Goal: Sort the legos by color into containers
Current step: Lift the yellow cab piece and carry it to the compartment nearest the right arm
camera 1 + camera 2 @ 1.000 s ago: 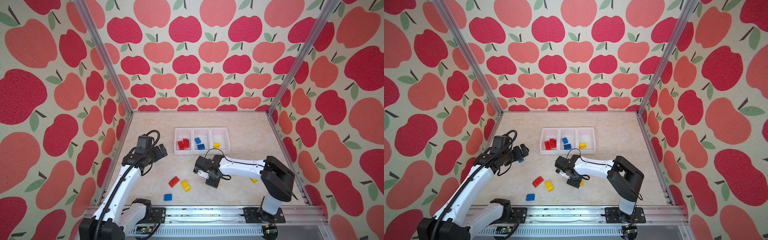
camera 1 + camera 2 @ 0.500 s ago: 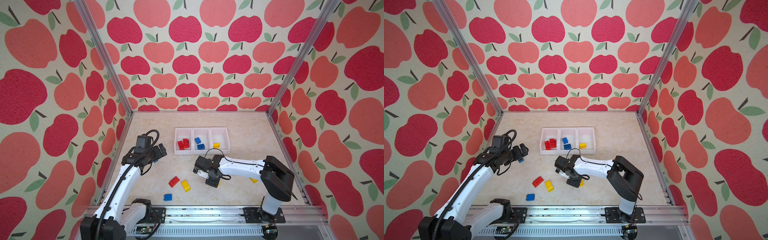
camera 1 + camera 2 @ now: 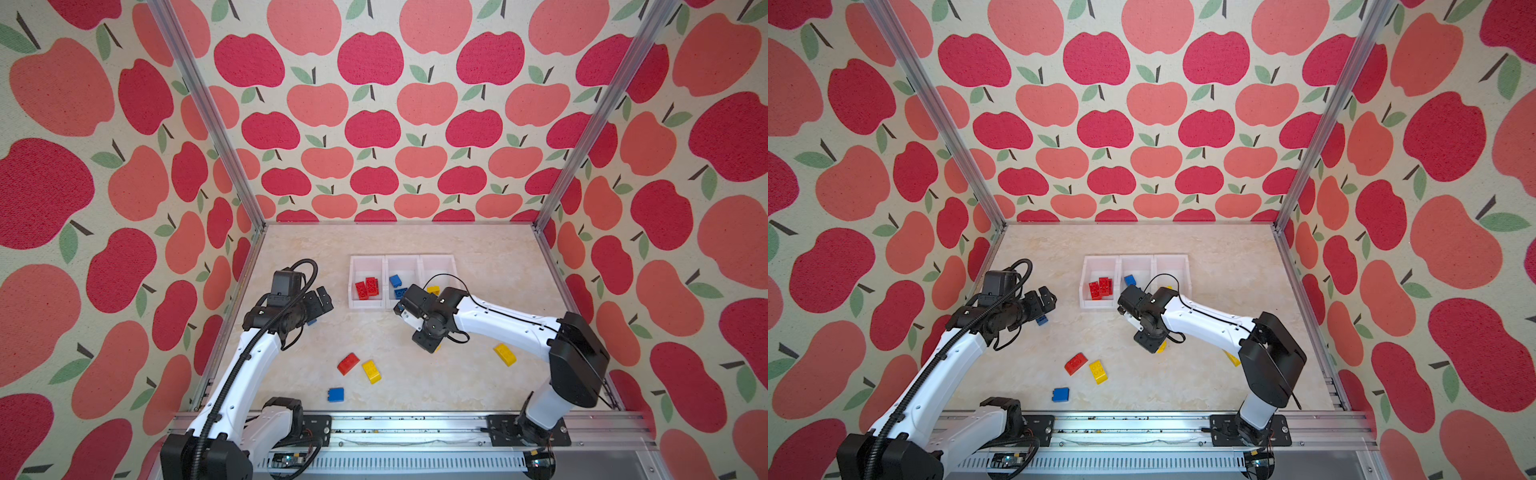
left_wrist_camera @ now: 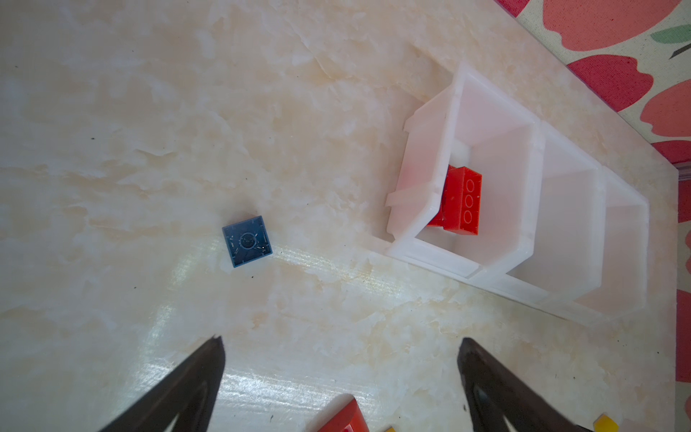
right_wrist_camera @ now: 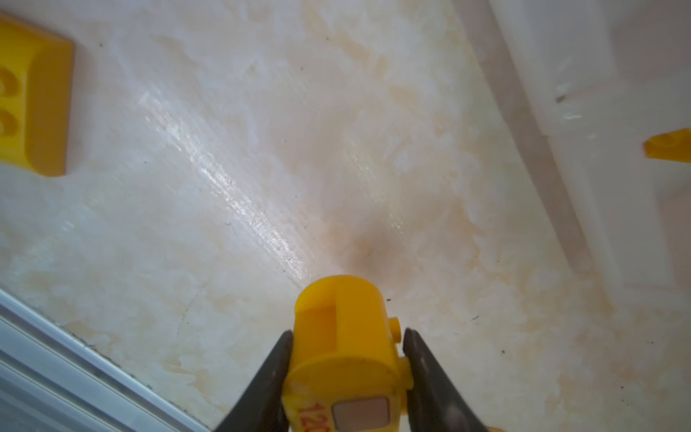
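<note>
Where the right end effector (image 5: 347, 333) pinches, a yellow lego (image 5: 338, 306) sits clamped.

I'm hovering the left claw (image 3: 324, 299) at centre left of a top view, jaws gaping wide, elbow bent. I'm angling the right claw (image 3: 428, 345) downward at centre, pinching a yellow lego (image 5: 342, 359).

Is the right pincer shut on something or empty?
The right pincer is shut on the yellow piece: in the wrist view both fingers press its sides.
</note>
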{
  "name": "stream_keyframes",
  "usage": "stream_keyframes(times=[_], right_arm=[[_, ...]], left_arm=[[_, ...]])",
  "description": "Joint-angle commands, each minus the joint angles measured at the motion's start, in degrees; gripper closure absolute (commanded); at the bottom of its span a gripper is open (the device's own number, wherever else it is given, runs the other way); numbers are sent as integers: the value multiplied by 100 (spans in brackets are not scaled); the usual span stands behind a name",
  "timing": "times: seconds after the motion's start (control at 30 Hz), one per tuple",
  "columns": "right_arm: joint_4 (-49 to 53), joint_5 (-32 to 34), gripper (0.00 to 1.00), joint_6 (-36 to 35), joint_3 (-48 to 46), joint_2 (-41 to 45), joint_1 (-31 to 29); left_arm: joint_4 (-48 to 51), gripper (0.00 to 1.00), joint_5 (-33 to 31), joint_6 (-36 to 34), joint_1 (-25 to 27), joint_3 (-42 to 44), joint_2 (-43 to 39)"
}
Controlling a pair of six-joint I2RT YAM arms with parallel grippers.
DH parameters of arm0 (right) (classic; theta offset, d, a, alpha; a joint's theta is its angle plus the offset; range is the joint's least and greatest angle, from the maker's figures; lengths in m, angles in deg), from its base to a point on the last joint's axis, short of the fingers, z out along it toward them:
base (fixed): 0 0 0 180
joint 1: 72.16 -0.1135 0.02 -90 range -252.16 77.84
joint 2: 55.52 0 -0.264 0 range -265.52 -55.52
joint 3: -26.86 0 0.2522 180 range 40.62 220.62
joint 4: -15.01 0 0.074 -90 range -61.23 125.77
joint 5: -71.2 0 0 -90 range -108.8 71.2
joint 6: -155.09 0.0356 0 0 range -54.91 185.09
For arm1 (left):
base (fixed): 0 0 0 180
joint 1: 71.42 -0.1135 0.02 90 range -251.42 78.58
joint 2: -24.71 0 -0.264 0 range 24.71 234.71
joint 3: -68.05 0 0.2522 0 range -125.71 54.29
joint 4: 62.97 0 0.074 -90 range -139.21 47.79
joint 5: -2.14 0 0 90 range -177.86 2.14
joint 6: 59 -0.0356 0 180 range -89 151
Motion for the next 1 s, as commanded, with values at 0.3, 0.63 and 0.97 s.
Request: stream_keyframes(times=[0.3,0.63,0.97], right_arm=[[235,125,74,575,1732,-477,1253],[19,666,74,244,2843,-1607,1966],[-121,842,74,62,3450,-2703,2318]], left_arm=[[-114,1,34,25,-17,-16,30],[-52,1,-38,140,-6,-34,-33],[130,1,-175,175,-1,-130,-128]])
